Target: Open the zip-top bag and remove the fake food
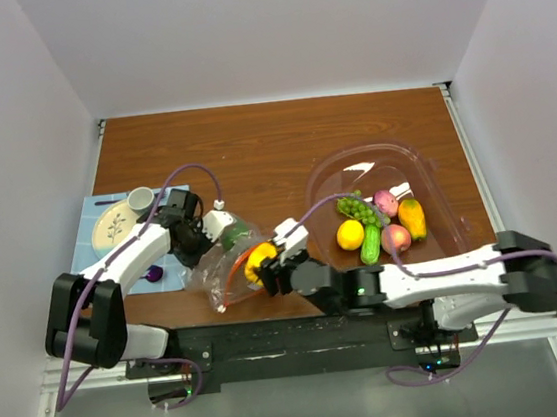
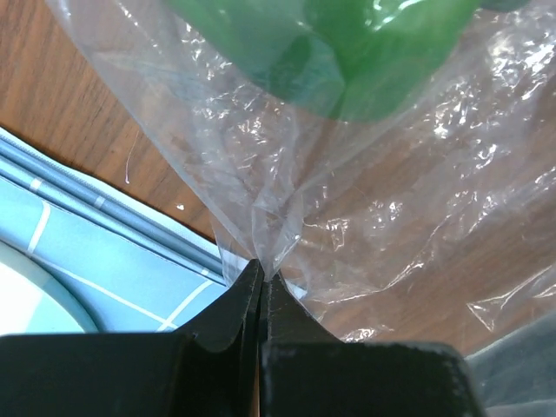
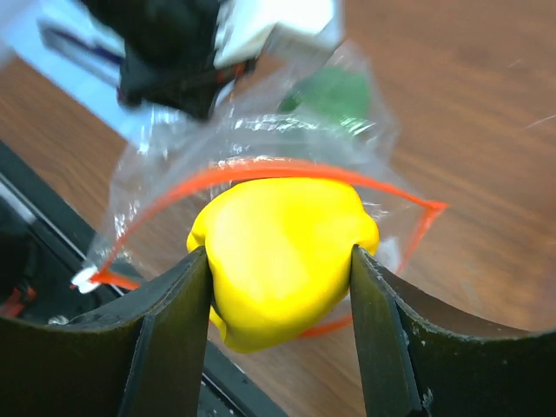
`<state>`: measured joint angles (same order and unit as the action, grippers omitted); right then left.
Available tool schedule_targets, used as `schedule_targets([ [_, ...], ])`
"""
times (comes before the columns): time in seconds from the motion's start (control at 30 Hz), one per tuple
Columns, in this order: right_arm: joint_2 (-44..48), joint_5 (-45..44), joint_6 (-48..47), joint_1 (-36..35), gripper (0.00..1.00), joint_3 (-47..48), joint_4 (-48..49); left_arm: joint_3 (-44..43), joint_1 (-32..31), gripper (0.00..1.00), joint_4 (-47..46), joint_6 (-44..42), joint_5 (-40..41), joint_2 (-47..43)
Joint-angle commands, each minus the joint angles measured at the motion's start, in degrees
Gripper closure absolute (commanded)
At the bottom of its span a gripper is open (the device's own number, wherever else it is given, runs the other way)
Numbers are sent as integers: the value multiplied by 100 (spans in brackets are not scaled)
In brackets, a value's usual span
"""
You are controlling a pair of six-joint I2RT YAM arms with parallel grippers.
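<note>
The clear zip-top bag [image 1: 227, 267] lies near the table's front edge with its orange zip mouth [image 3: 287, 169] open. My left gripper [image 1: 204, 233] is shut on a pinched fold of the bag's plastic [image 2: 269, 234]; a green fake food piece [image 2: 347, 52] is still inside. My right gripper [image 1: 265, 267] is shut on a yellow fake pepper [image 3: 282, 252] at the bag's mouth. More fake food lies in the pink-tinted tub [image 1: 436, 175]: green grapes [image 1: 355, 207], a lemon [image 1: 350, 234], a cucumber [image 1: 370, 244], pink pieces and an orange one [image 1: 412, 217].
A blue placemat [image 1: 101, 239] at the left holds a white plate [image 1: 114, 225], a white cup [image 1: 141, 199] and a purple spoon [image 1: 152, 273]. The placemat also shows in the left wrist view [image 2: 95, 261]. White walls enclose the table.
</note>
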<state>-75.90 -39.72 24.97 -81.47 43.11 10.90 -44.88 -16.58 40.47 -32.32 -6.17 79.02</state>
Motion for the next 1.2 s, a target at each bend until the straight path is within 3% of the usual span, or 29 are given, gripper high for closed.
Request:
schedule_targets([
  [0.0,1205,-992,-44,-9,100,-224,-657,-266,32,100,31,181,-103,-19],
  [0.17,2087,-2256,138,323,100,-330,-1606,-433,23,100,312,296,-375,-194],
  [0.2,2218,-2337,505,482,100,-304,-2174,-460,23,100,356,322,-428,-229],
  [0.33,2264,-2145,948,1413,100,-461,-2864,-556,14,100,602,401,-779,-361],
  [0.43,1932,-1960,1080,1836,81,-418,-3137,-600,23,100,699,428,-929,-431],
  [0.47,1825,-1969,1097,1915,52,-374,-3198,-601,23,100,717,428,-938,-449],
  [0.5,1711,-2021,1124,1933,35,-226,-3329,-592,14,89,734,410,-947,-441],
  [0.53,1527,-2074,1185,1951,22,-129,-3426,-609,14,72,778,402,-947,-440],
  [0.57,1430,-2135,1194,1951,13,-32,-3514,-592,23,51,778,393,-930,-458],
  [0.6,1368,-2206,1194,1951,11,160,-3637,-600,23,32,778,393,-912,-484],
  [0.7,1358,-2364,924,1951,9,434,-3516,-653,23,16,805,366,-824,-598],
  [0.77,1481,-2373,686,1942,6,549,-3376,-776,23,13,875,349,-754,-660],
  [0.9,1815,-1970,88,1793,21,672,-2963,-1144,23,3,876,357,-640,-731],
  [0.93,1885,-1873,0,1662,32,646,-2857,-1198,23,1,823,384,-613,-722],
  [1.0,2087,-1592,-185,1460,45,444,-2488,-1329,23,0,604,436,-613,-643],
  [1.03,2131,-1521,-264,1224,58,357,-2330,-1374,23,0,533,471,-604,-495],
  [1.17,1904,-1188,-370,651,85,14,-1733,-1690,23,0,199,778,-604,94],
])
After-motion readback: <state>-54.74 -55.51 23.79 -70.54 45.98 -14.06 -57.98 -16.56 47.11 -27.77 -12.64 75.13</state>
